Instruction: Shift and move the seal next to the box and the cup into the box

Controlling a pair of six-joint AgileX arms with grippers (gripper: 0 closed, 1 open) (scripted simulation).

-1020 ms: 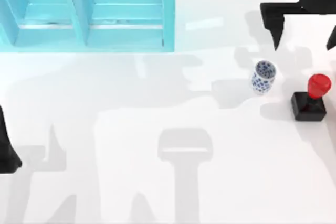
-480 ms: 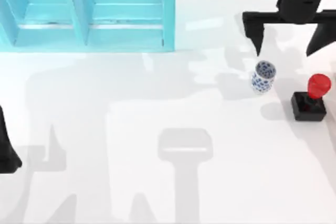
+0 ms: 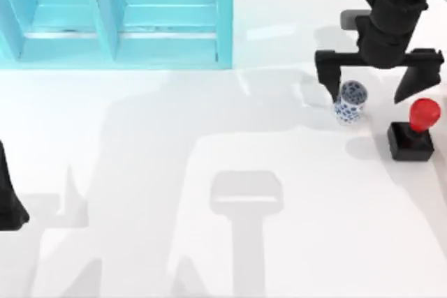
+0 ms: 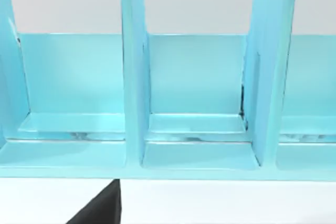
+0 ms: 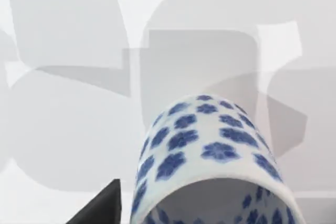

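So the right gripper [image 3: 370, 78] has its two fingers spread wide apart, pointing down toward the table [image 3: 230, 242]. One fingertip [image 3: 328, 82] sits just beside the cup [image 3: 350, 102], right at its upper-left edge as seen from above, and the other fingertip is off above the seal [image 3: 414, 132], close to the red knob but not touching as far as I can tell. Nothing is pinched between them. The cup stands a bit off-centre in the gap, nearer the left finger.

From the right wrist camera the cup [image 5: 210, 166] looms up close, white with blue flower blobs, open mouth facing the camera, standing upright on the white table.

The seal sits just to the right of the cup, near it but apart, black square base on the table with the glossy red knob on top. Both are over on the table's right side.

The box [image 3: 115, 15] is a light blue thing with dividers at the table's top left, well apart from the cup and seal. The left wrist camera looks straight into its compartments [image 4: 197, 93].

The left gripper [image 3: 10, 200] is parked at the far left edge of the table, and I can't tell whether its fingers are spread or closed.
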